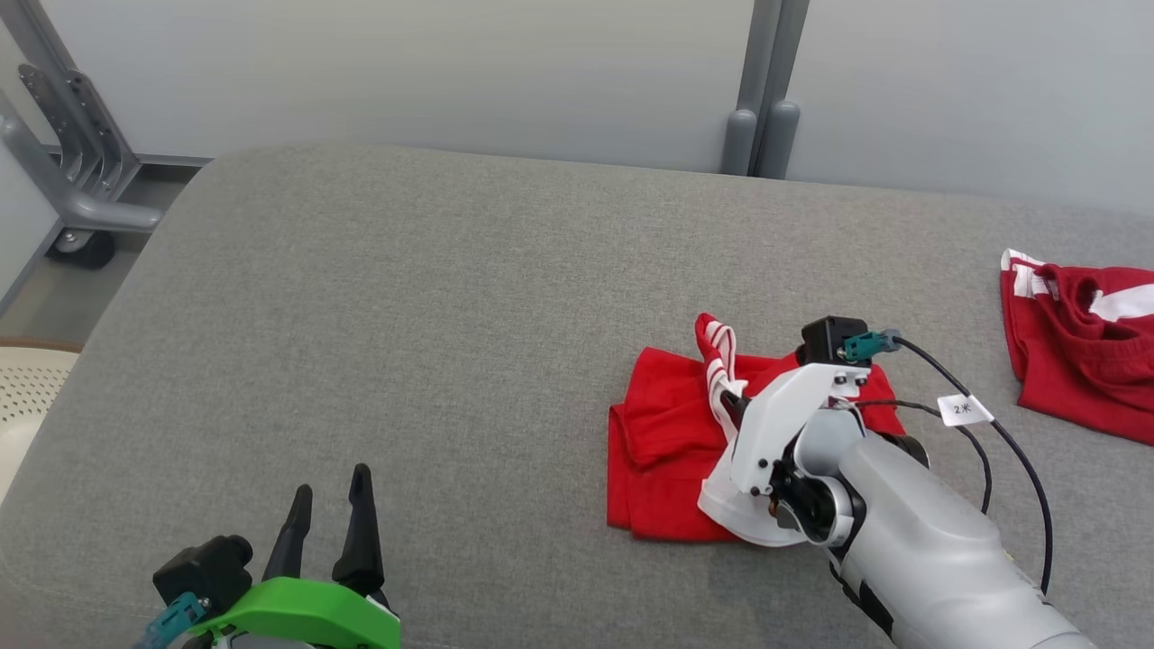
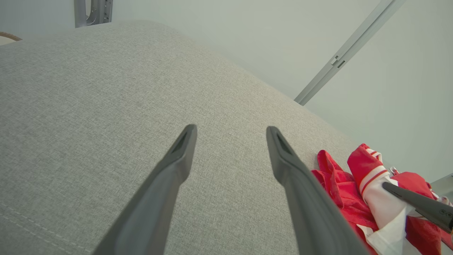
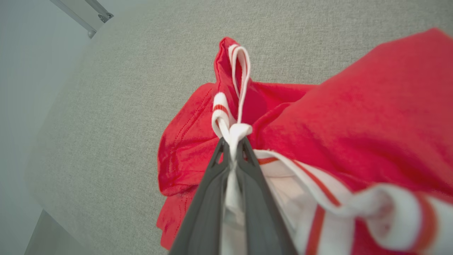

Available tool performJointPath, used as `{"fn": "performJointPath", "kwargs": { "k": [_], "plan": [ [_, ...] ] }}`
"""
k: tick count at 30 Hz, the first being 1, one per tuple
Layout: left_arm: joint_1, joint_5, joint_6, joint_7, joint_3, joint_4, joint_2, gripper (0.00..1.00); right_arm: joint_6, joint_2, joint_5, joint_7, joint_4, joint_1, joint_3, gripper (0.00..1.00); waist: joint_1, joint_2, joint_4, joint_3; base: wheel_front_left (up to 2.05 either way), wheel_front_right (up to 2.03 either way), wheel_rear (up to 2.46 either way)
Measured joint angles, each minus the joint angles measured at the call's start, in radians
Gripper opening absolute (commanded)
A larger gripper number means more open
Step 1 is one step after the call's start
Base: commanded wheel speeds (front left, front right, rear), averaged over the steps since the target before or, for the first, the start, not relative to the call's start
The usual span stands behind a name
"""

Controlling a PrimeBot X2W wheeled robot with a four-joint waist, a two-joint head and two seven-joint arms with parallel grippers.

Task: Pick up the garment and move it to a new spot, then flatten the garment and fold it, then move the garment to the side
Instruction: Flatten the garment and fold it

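Observation:
A red garment (image 1: 667, 442) with white, red-striped trim lies bunched on the grey padded table (image 1: 406, 297), right of centre. My right gripper (image 3: 231, 147) is shut on the white striped trim of the garment (image 3: 318, 124), pinching a fold that stands up from the cloth. In the head view the right gripper (image 1: 732, 403) sits over the garment's middle. My left gripper (image 1: 329, 505) stands open near the front left edge, well clear of the cloth. Between the left gripper's (image 2: 230, 136) spread fingers is bare table, with the garment (image 2: 354, 191) off to its right.
A second red and white garment (image 1: 1082, 342) lies at the table's far right edge. Grey metal posts (image 1: 762, 117) stand behind the table against a pale wall. A metal frame on a wheel (image 1: 72, 180) and a cream perforated seat (image 1: 22, 397) are off the left side.

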Motion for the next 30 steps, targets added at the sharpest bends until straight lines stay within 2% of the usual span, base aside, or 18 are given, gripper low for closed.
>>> {"fn": "performJointPath", "kwargs": {
  "k": [5,6,7,8,9,10,16,22,25,30],
  "plan": [
    [-0.001,0.0,0.0,0.002,-0.004,0.007,0.0,1.0,0.0,0.0,0.013,-0.021,0.02,-0.004,0.004,0.0,0.0,0.0,0.012,-0.007,0.0,0.0,0.0],
    [-0.001,0.0,0.0,0.002,-0.002,0.009,0.0,1.0,0.0,-0.001,0.025,-0.023,0.014,-0.007,0.013,0.08,0.0,0.0,0.014,-0.009,0.0,0.0,0.0],
    [-0.001,0.0,0.0,0.002,-0.001,0.01,0.0,1.0,0.0,0.0,0.04,-0.027,0.008,-0.011,0.023,0.25,0.0,0.0,0.015,-0.011,0.0,0.0,0.0],
    [-0.001,0.0,0.0,0.002,-0.001,0.011,0.0,1.0,0.0,0.0,0.054,-0.03,-0.002,-0.015,0.032,0.47,0.0,0.0,0.016,-0.012,0.0,0.0,0.0],
    [-0.001,0.0,0.0,0.002,-0.001,0.013,0.0,1.0,0.002,0.0,0.063,-0.03,-0.012,-0.019,0.044,0.79,0.0,0.0,0.016,-0.013,0.0,0.0,0.0],
    [-0.001,0.0,0.0,0.002,-0.001,0.014,0.0,1.0,0.007,0.0,0.067,-0.034,-0.021,-0.022,0.057,1.0,0.0,0.0,0.017,-0.015,0.0,0.0,0.0],
    [0.0,0.0,0.0,0.001,0.013,0.021,0.0,1.0,0.046,0.0,0.101,-0.043,-0.084,-0.043,0.143,1.0,0.0,0.0,0.002,-0.024,0.0,0.0,0.0],
    [0.001,0.0,0.0,-0.002,0.031,0.019,0.0,1.0,0.077,0.0,0.123,-0.078,-0.15,-0.091,0.18,1.0,0.0,0.0,-0.028,-0.031,0.0,0.0,0.0],
    [0.001,0.0,0.0,-0.007,0.036,0.014,0.0,1.0,0.081,0.001,0.12,-0.11,-0.163,-0.127,0.169,1.0,0.0,0.0,-0.046,-0.032,0.0,0.0,0.0],
    [0.002,0.0,0.0,-0.008,0.04,0.004,0.0,1.0,0.074,-0.005,0.11,-0.154,-0.127,-0.147,0.095,1.0,0.0,0.0,-0.075,-0.031,0.0,0.0,0.0]
  ]
}}
